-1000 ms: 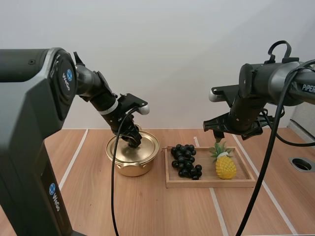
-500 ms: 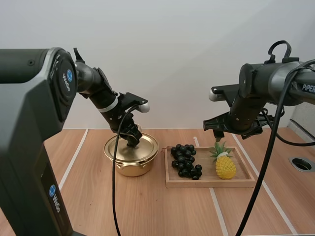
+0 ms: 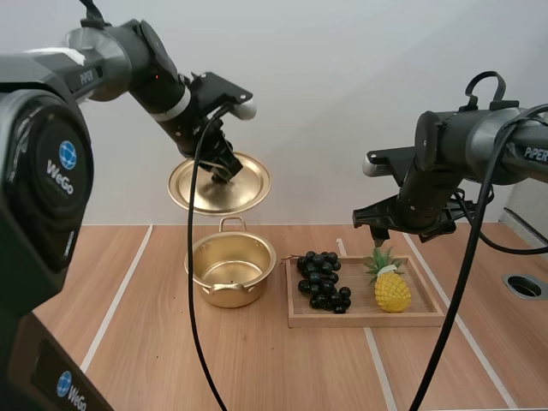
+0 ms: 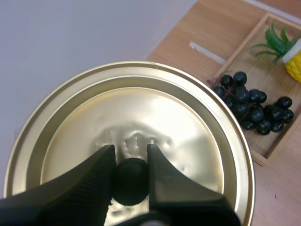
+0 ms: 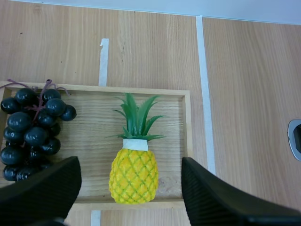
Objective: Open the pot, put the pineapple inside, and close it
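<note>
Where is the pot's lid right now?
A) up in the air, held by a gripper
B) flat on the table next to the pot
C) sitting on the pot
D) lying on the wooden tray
A: the left gripper pinches the black knob of the lid and holds it in the air above the open pot.

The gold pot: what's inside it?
Nothing visible: the pot shows only its bare gold floor. Its near wall hides the front strip of that floor. The lid hangs above, held by the left tool.
</note>
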Robot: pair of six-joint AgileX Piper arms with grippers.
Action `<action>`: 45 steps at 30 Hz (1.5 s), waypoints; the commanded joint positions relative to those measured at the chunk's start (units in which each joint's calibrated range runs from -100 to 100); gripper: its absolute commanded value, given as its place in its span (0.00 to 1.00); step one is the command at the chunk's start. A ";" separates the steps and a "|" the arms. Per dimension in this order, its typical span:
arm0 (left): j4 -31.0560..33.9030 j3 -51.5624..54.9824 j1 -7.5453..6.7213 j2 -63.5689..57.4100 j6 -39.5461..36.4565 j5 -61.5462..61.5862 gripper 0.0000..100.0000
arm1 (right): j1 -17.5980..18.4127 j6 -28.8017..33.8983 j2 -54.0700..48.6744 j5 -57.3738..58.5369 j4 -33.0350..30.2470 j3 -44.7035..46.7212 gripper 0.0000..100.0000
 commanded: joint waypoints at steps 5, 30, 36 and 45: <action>-1.36 -5.27 0.03 -9.32 -5.01 -20.68 0.00 | -0.21 -0.50 -0.47 -0.83 -0.16 0.20 1.00; -15.42 -5.55 0.03 -32.98 -21.11 -125.21 0.00 | -0.21 -1.64 -0.47 -4.18 2.12 0.20 1.00; 0.32 -5.55 0.03 -34.95 -31.58 -133.51 0.00 | -0.21 -1.64 -0.47 -4.18 2.12 0.20 1.00; 16.03 -5.55 0.03 -35.82 -44.95 -138.07 0.00 | -0.21 -1.64 -0.47 -6.23 2.01 0.20 1.00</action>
